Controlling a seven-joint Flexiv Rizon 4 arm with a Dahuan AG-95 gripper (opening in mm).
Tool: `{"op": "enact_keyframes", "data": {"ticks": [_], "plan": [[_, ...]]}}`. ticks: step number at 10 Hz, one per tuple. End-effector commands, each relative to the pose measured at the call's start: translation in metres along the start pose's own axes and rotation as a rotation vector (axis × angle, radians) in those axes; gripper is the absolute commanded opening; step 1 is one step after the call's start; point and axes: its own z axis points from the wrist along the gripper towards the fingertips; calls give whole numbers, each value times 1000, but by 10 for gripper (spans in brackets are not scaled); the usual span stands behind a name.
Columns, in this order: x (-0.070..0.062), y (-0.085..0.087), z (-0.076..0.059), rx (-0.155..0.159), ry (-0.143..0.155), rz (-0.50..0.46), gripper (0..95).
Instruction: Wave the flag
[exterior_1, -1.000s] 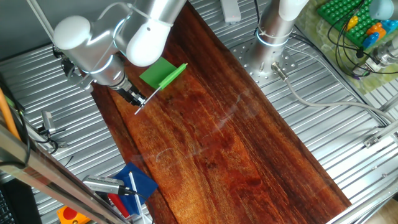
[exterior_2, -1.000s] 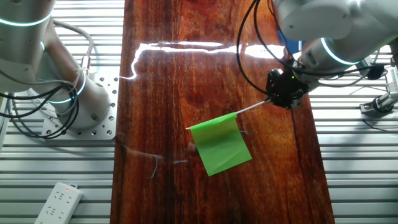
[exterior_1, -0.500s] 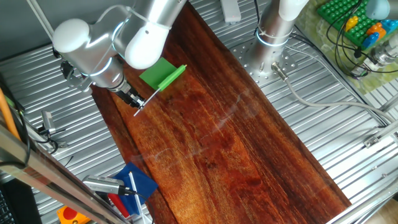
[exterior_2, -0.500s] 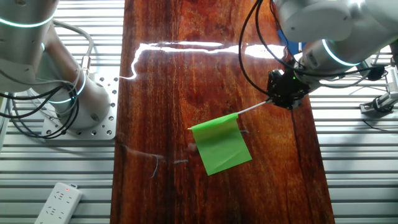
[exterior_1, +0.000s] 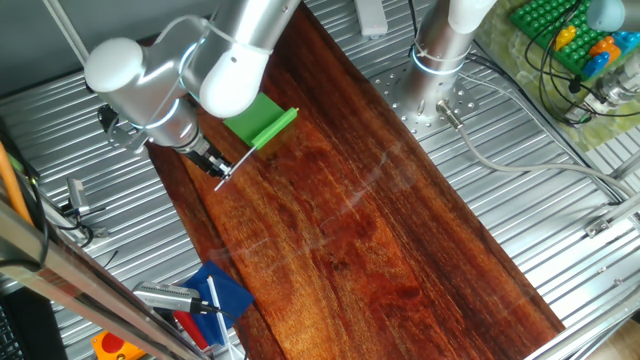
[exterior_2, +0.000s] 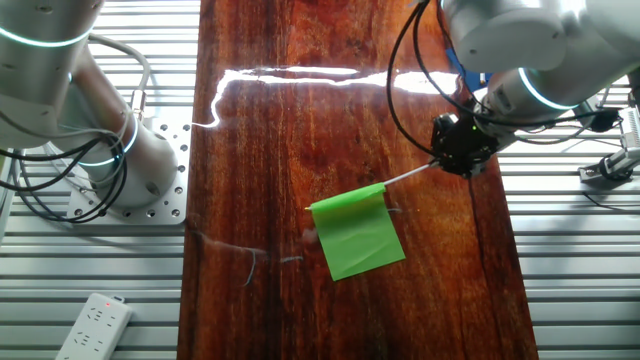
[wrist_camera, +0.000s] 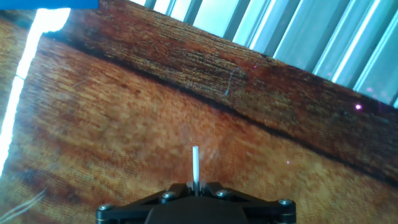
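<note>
The flag (exterior_1: 259, 119) is a bright green rectangle on a thin white stick. It hangs above the dark wooden board (exterior_1: 340, 200). In the other fixed view the green cloth (exterior_2: 357, 233) hangs below the stick, which slants up to the right into my gripper (exterior_2: 445, 160). My gripper (exterior_1: 215, 167) is shut on the lower end of the stick. In the hand view the stick's white tip (wrist_camera: 195, 163) pokes out between the closed jaws of my gripper (wrist_camera: 195, 185), above the board's wood grain.
A second robot base (exterior_2: 120, 150) stands on the metal table left of the board. A blue object and tools (exterior_1: 205, 295) lie near the board's lower left corner. A green brick plate (exterior_1: 560, 30) and cables sit at the upper right. A power strip (exterior_2: 95, 322) lies bottom left.
The arm and the flag have shifted a little; in the other fixed view the green cloth has moved slightly right. The grip on the stick is unchanged.
</note>
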Motion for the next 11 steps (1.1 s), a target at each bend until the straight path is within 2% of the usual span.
{"op": "enact_keyframes", "data": {"ticks": [1,4,5,8,10,11], "plan": [[0,0,1,1,3,3,0],[-1,0,1,1,6,10,0],[-1,0,1,1,5,10,190],[-1,0,1,-4,-1,4,190],[0,1,-4,-2,-1,8,190],[1,1,-11,1,0,13,0]]}}
